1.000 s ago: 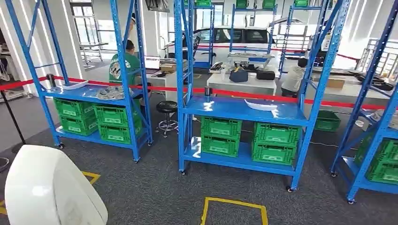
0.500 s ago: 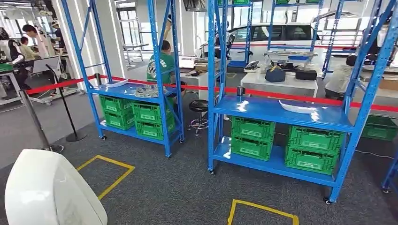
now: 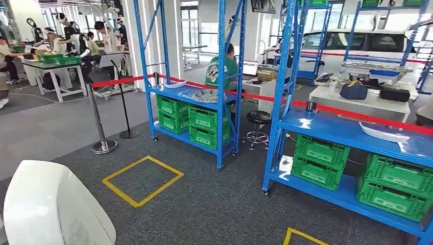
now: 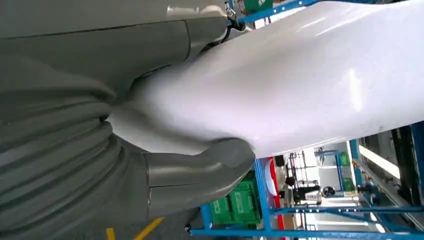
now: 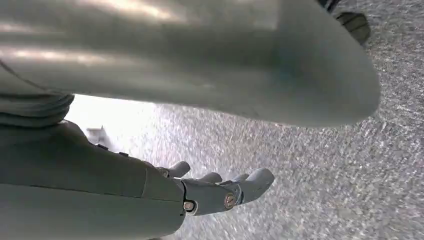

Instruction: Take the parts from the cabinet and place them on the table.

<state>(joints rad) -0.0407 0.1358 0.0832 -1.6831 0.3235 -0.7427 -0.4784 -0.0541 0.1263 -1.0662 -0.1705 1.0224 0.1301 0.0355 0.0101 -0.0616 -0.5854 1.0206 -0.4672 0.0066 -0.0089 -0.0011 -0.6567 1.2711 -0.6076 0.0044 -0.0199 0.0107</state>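
Observation:
My left hand (image 4: pixel 100 150) grips a large smooth white part (image 4: pixel 300 80), its thumb (image 4: pixel 210 165) pressed against the part's curved face. The same white part (image 3: pixel 51 204) rises at the lower left of the head view. My right hand (image 5: pixel 220 192) hangs above grey carpet with fingers extended and nothing in it. Two blue cabinets stand ahead. On the near cabinet (image 3: pixel 278 102), at the right, lies a white curved part (image 3: pixel 385 133). The far cabinet (image 3: pixel 224 76) carries a silvery part (image 3: pixel 207 95) and a white part (image 3: pixel 174 84).
Green crates (image 3: pixel 319 161) fill the lower shelves. A stanchion (image 3: pixel 102 145) with red belt stands at left, with a yellow floor square (image 3: pixel 143 179) near it. A stool (image 3: pixel 258 118) and a seated person (image 3: pixel 222 69) are behind the cabinets. People work at a table (image 3: pixel 51 66) far left.
The camera has swung left: both cabinets slid toward the right of the picture, and the stanchions, far-left table and people came into view. The white part stays in my left hand.

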